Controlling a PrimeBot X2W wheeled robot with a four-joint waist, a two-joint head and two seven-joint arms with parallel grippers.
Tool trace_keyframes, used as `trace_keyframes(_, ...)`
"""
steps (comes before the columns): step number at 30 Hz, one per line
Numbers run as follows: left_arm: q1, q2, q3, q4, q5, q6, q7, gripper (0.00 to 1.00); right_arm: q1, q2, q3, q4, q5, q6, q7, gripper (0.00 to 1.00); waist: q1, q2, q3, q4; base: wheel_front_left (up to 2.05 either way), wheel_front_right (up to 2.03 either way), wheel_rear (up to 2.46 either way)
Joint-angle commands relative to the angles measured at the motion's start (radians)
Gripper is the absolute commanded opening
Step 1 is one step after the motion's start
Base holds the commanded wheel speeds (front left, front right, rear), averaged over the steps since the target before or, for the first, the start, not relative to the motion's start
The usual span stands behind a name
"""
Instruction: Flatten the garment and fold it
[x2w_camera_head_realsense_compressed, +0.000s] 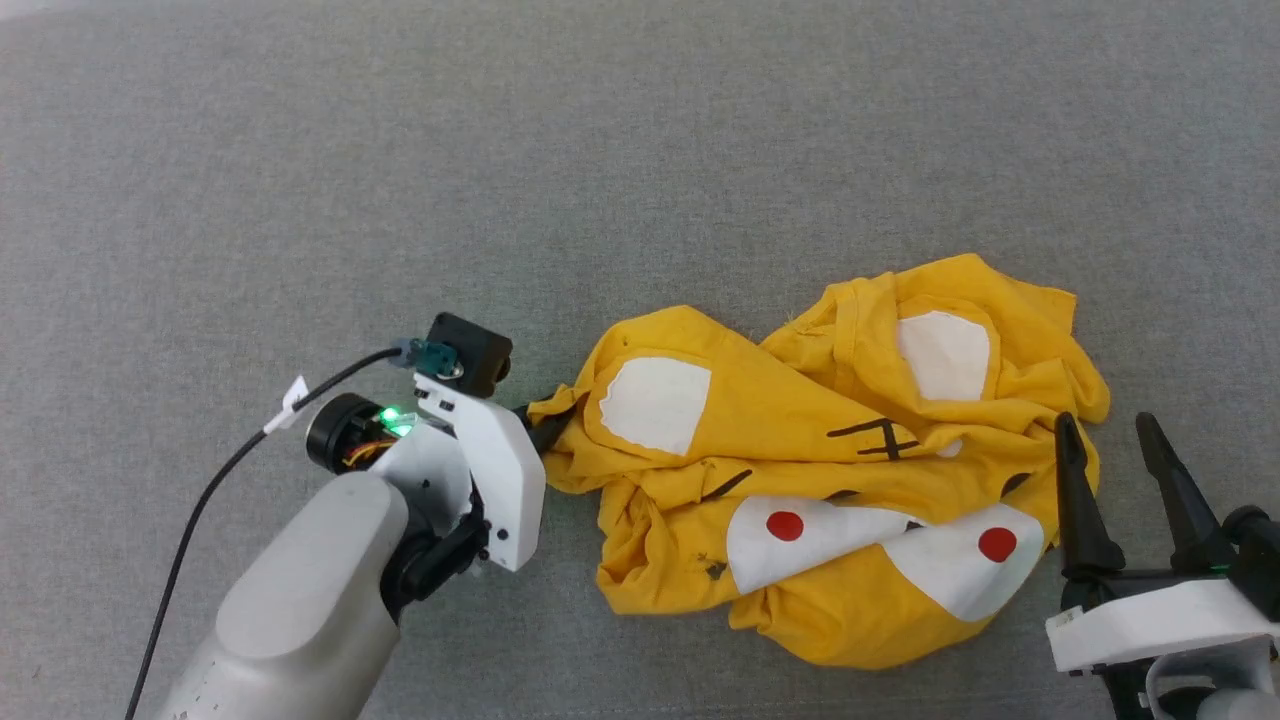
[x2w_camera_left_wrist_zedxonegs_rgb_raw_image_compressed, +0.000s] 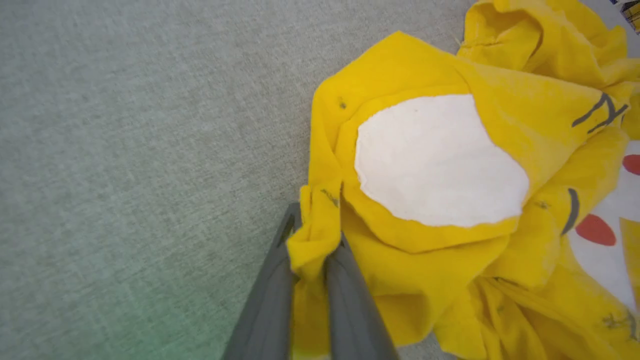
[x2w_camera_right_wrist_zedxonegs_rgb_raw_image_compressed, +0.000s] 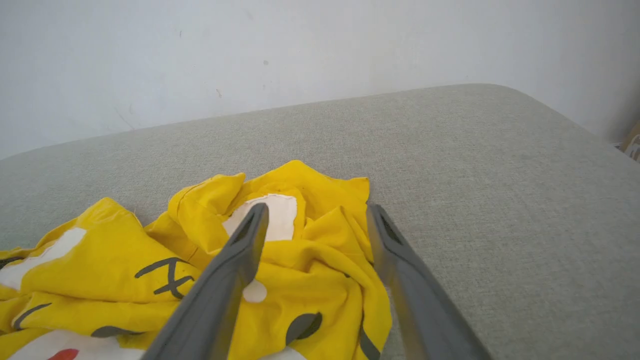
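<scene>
I counted one garment (x2w_camera_head_realsense_compressed: 860, 470) lying between two pincers, my left pincer (x2w_camera_left_wrist_zedxonegs_rgb_raw_image_compressed: 317, 225) and my right pincer (x2w_camera_head_realsense_compressed: 1106, 425), each with two dark fingers (x2w_camera_right_wrist_zedxonegs_rgb_raw_image_compressed: 225, 280). Ahead of the left pincer were two rounded white patches (x2w_camera_head_realsense_compressed: 655, 403) and two red dots (x2w_camera_head_realsense_compressed: 785, 525). Behind it trailed one black cable (x2w_camera_head_realsense_compressed: 195, 510).

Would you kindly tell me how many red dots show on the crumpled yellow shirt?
2. One red dot on the left of the lower white patch, the other toward the right gripper; shirt folds may hide more.
</scene>
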Motion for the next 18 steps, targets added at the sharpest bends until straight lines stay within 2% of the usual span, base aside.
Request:
trace_keyframes(1, -0.010, 0.007, -0.015, 0.011, -0.004, -0.007, -0.020, 0.00, -0.014, 0.003, -0.003, 0.003, -0.004, -0.001, 0.001, 1.00, -0.0001, 0.0000, -0.002, 0.001, 0.00, 0.00, 0.00)
trace_keyframes(6, -0.049, 0.019, -0.013, 0.025, 0.009, -0.006, -0.120, 0.00, -0.012, 0.003, -0.007, 0.003, -0.004, -0.001, 0.003, 1.00, -0.0001, 0.0000, -0.008, 0.007, 0.00, 0.00, 0.00)
trace_keyframes(8, -0.072, 0.021, 0.006, 0.032, 0.026, 0.008, -0.172, 0.00, -0.011, 0.003, -0.007, 0.002, -0.004, -0.001, 0.002, 1.00, -0.0001, 0.0000, -0.005, 0.009, 0.00, 0.00, 0.00)
trace_keyframes(12, -0.126, 0.038, 0.063, 0.055, 0.064, 0.069, -0.283, 0.00, -0.013, 0.003, -0.002, -0.003, -0.004, -0.001, 0.001, 1.00, -0.0001, 0.0000, 0.012, 0.008, 0.00, 0.00, 0.00)
trace_keyframes(18, -0.186, 0.076, 0.156, 0.128, 0.083, 0.168, -0.388, 0.00, -0.022, 0.003, -0.002, -0.008, -0.009, -0.001, 0.003, 1.00, -0.0001, 0.0000, 0.054, -0.006, 0.00, 0.00, 0.00)
